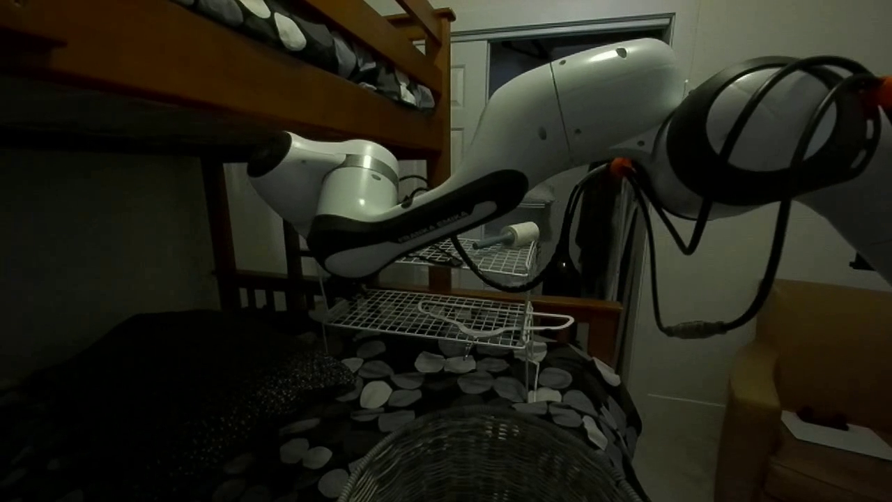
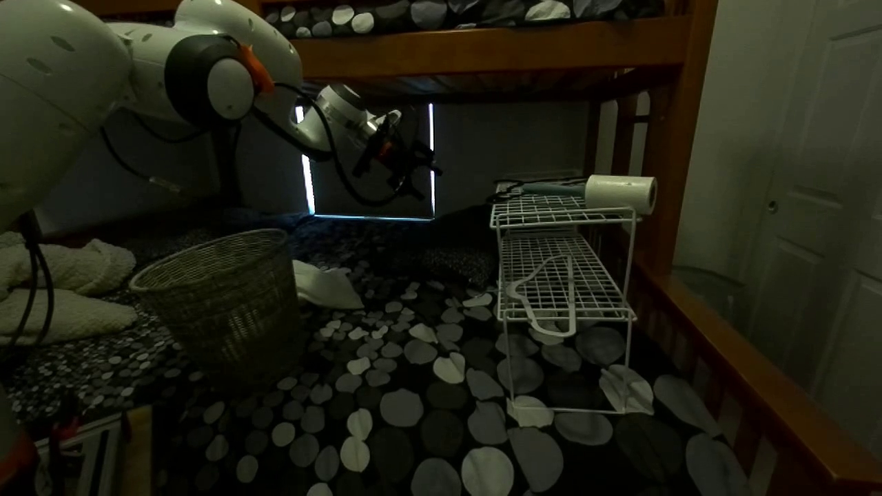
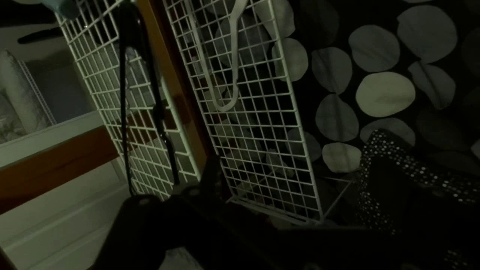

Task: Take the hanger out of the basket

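The pale hanger (image 2: 571, 296) lies flat on the lower wire-grid tier of a white rack, which is the rectangular basket (image 2: 599, 318). One end of the hanger sticks out past the rim. The hanger (image 1: 481, 334) and basket (image 1: 397, 333) also show in an exterior view. In the wrist view, the rounded end of the hanger (image 3: 235, 56) is at the top, over the grid of the basket (image 3: 300, 123). My gripper (image 2: 427, 180) is in the air beside the rack, apart from the hanger, with its fingers spread and nothing between them. In the wrist view the gripper (image 3: 300, 168) is very dark.
The rack's upper tier (image 2: 537, 219) sits over the hanger and holds a lint roller (image 2: 620, 194) and a black looped object (image 3: 123, 93). A round woven basket (image 2: 220, 303) stands on the bed. A dark sparkly pillow (image 3: 423, 172) lies near the rack. The upper bunk (image 2: 482, 52) is overhead.
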